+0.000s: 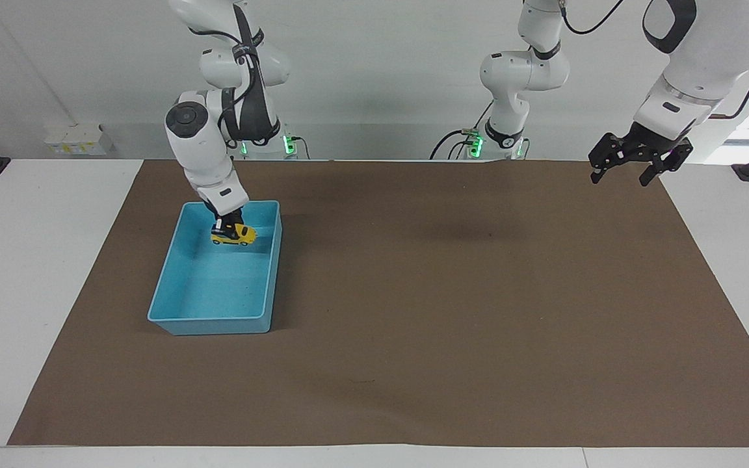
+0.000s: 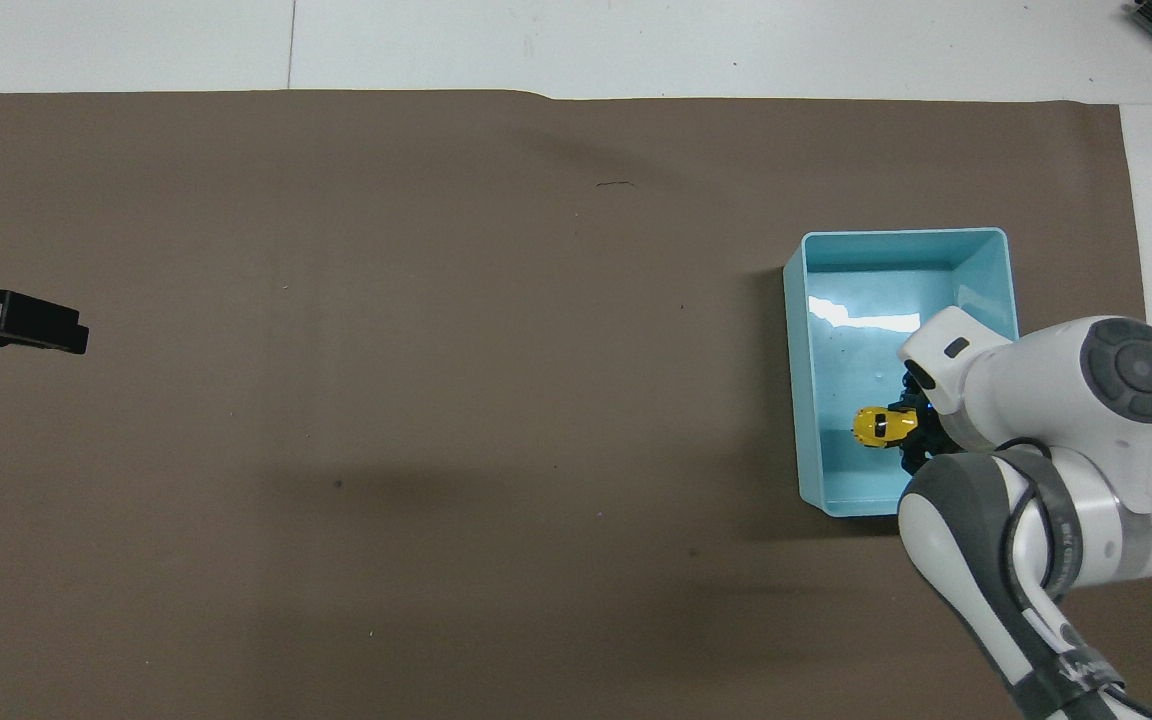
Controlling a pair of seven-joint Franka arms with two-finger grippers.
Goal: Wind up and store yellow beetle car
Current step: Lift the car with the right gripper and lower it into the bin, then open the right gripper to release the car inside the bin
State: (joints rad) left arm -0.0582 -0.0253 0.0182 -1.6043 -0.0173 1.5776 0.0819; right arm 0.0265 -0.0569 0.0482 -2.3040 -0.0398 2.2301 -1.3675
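The yellow beetle car (image 1: pixel 234 235) (image 2: pixel 877 426) hangs inside the rim of the blue bin (image 1: pixel 173 315) (image 2: pixel 798 330), over the end of the bin nearer to the robots. My right gripper (image 1: pixel 227 228) (image 2: pixel 904 432) is shut on the car and reaches down into the bin from above. Whether the car's wheels touch the bin floor I cannot tell. My left gripper (image 1: pixel 628 170) (image 2: pixel 76 338) waits open in the air over the middle of the brown mat's edge at the left arm's end, with nothing between its fingers.
A brown mat (image 1: pixel 452 312) covers most of the white table (image 1: pixel 30 260). The bin stands on the mat toward the right arm's end. A small white box (image 1: pixel 75 140) sits at the table's edge by the wall.
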